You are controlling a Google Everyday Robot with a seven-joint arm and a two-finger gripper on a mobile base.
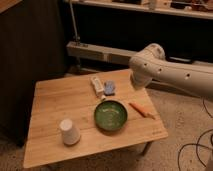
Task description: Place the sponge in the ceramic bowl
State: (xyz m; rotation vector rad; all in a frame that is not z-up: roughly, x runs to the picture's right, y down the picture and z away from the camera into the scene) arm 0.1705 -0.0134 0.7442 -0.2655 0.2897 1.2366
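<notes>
A white upturned cup [69, 131] stood near the bench's [50, 102] front left corner, the ceramic bowl [110, 115] mid-bench, an orange stick [141, 109] toward the right edge. The sponge [109, 87] lay near the far edge, beside a white tube [98, 86]. The claw [138, 82] hung over the far right corner, its state impossible to tell.

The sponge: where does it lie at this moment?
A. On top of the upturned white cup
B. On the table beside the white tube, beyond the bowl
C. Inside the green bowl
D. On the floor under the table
B: the sponge lies on the table beside the white tube, beyond the empty ceramic bowl. The end effector is not in view; only the arm shows, at the table's far right.
</notes>
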